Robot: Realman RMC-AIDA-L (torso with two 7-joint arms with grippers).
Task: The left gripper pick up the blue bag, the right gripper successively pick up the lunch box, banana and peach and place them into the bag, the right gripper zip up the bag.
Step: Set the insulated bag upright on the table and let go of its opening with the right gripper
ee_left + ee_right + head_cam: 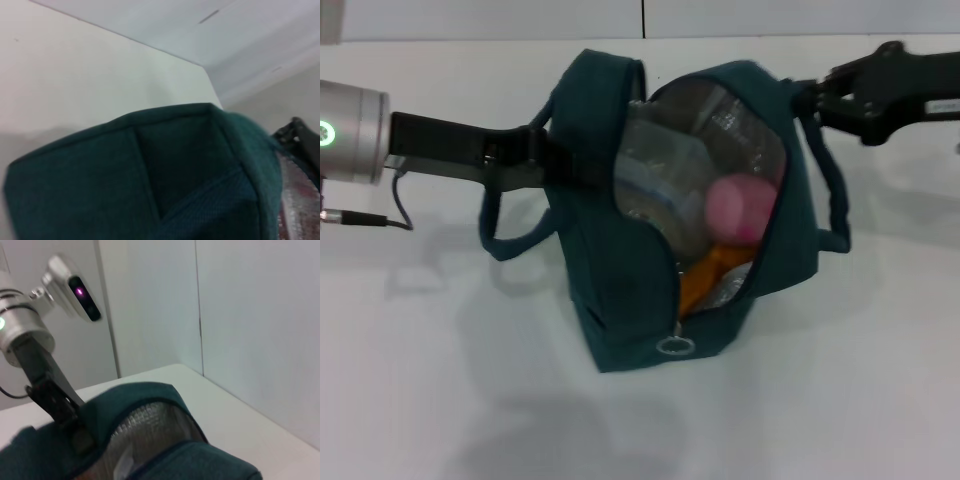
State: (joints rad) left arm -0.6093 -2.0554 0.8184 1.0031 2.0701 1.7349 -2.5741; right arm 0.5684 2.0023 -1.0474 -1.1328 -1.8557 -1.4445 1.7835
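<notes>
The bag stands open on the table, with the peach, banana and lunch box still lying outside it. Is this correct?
Not quite. The bag does stand open on the table, but the head view shows the peach, banana and lunch box already inside it, not outside.

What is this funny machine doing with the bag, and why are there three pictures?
It is a robot with two silver arms with black grippers. One picture comes from a camera on its head, the other two from cameras on its wrists. On the white table stands a dark teal-blue fabric bag with silver lining, unzipped. Inside lie a clear plastic lunch box, a round pink peach and an orange-yellow banana. The left gripper is at the bag's left side. The right gripper is at its far right edge.
</notes>
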